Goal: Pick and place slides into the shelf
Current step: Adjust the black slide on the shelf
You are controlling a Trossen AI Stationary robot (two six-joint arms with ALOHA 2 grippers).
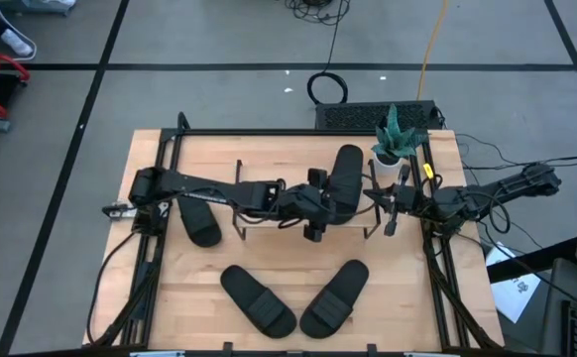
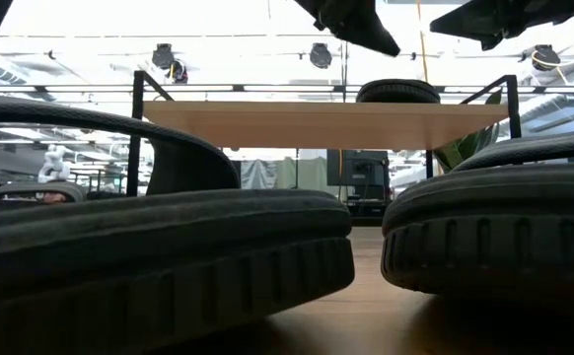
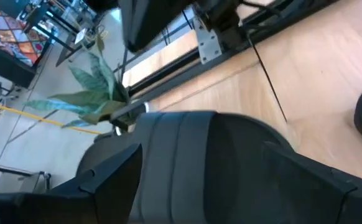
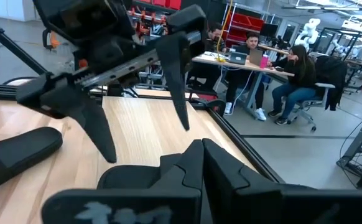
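One black slide [image 1: 346,174] lies sole down on the shelf's [image 1: 279,164] plank top, toward its right end; it also shows in the low view [image 2: 397,92]. My left gripper [image 1: 315,228] hovers open at that slide's near end. In the left wrist view its fingers [image 3: 109,177] stand on either side of the slide [image 3: 193,155]. Another slide [image 1: 199,220] lies on the table by the shelf's left frame. Two more [image 1: 257,299] [image 1: 334,297] lie near the front edge. My right gripper [image 4: 196,146] is shut and empty at the shelf's right end.
A potted plant [image 1: 396,139] stands at the table's far right, close to my right arm. A black box [image 1: 368,114] and cables lie beyond the far edge. Black rails run along the table's sides. People sit at desks [image 4: 293,68] in the room beyond.
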